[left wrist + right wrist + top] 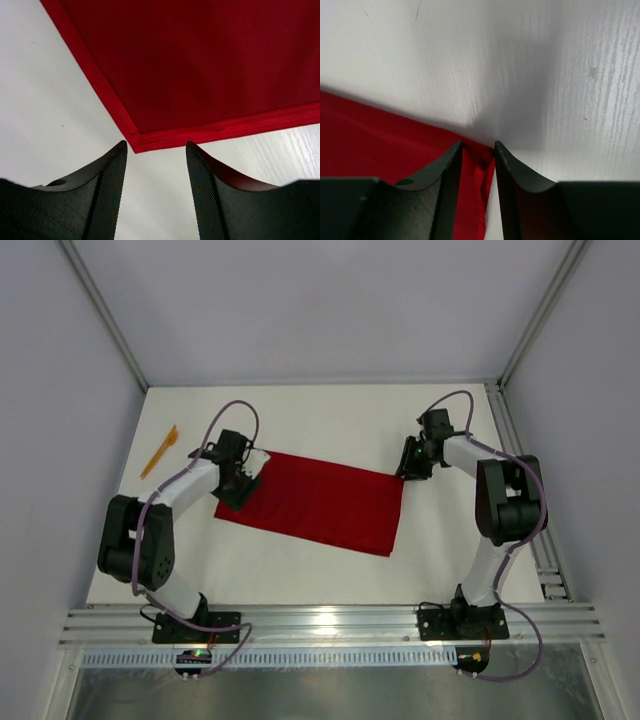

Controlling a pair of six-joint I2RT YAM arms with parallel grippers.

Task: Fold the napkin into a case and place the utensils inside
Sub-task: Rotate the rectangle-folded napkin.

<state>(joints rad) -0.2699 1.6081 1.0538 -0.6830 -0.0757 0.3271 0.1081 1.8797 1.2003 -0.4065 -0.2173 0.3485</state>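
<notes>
The red napkin [320, 502] lies flat on the white table as a slanted rectangle. My left gripper [243, 480] is at its near left corner. In the left wrist view this gripper [156, 146] is open, and the hemmed napkin [200, 65] corner lies just ahead of the fingertips with nothing between them. My right gripper [405, 468] is at the far right corner. In the right wrist view it [477, 146] is low on the table, its jaws narrowly apart, with the bunched corner of the napkin [370, 145] between them. A slim orange utensil [160, 451] lies at the far left.
Grey walls and slanted metal frame posts [100, 315] enclose the table on three sides. A metal rail [330, 625] runs along the near edge by both arm bases. Another rail [545, 560] runs down the right side.
</notes>
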